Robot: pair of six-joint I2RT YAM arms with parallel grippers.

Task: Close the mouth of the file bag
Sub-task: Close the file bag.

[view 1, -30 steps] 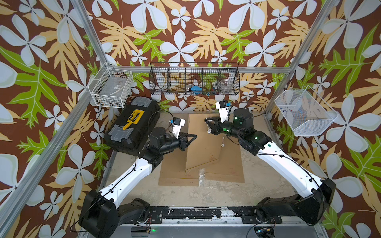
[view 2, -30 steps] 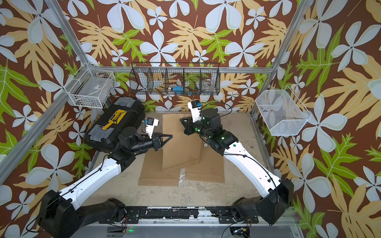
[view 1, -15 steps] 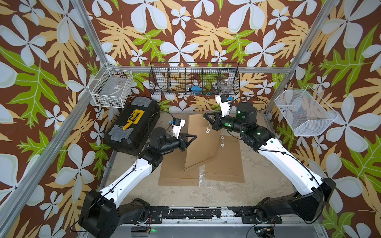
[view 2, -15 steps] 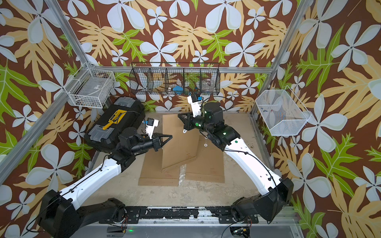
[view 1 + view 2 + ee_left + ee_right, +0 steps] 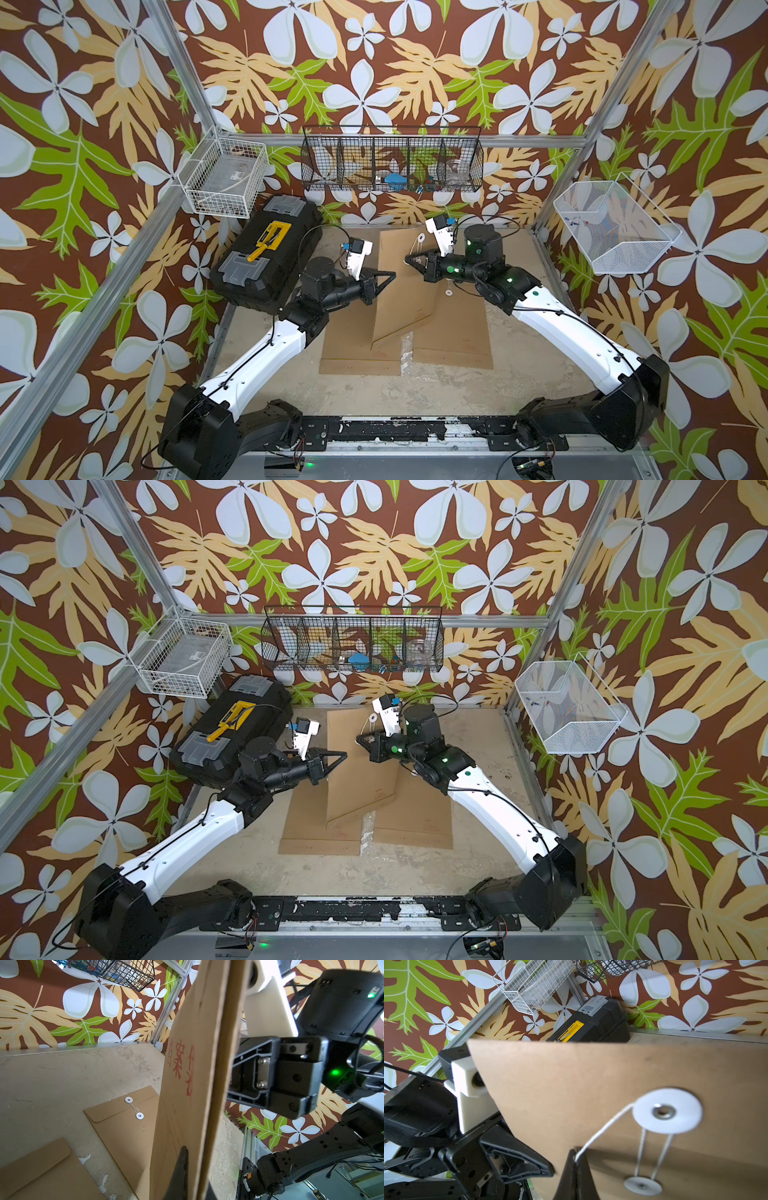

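A brown paper file bag point(image 5: 399, 299) is standing up off the dusty table point(image 5: 415, 390). It is flat and stiff like thin card, with red letters printed on one face. The left gripper point(image 5: 392, 274) is squeezing the bag's side edge between its black pointy fingers. The right gripper point(image 5: 576, 1160) is pinching tight on the thin white string point(image 5: 604, 1130), right beside the bag's other face. The string is running to a round white disc point(image 5: 666, 1113) with a shiny metal middle. I think two strands are joining it to a second disc point(image 5: 642, 1185), but that part is blurry. Another brown bag point(image 5: 353, 353) and one more bag point(image 5: 457, 336) are lying flat underneath.
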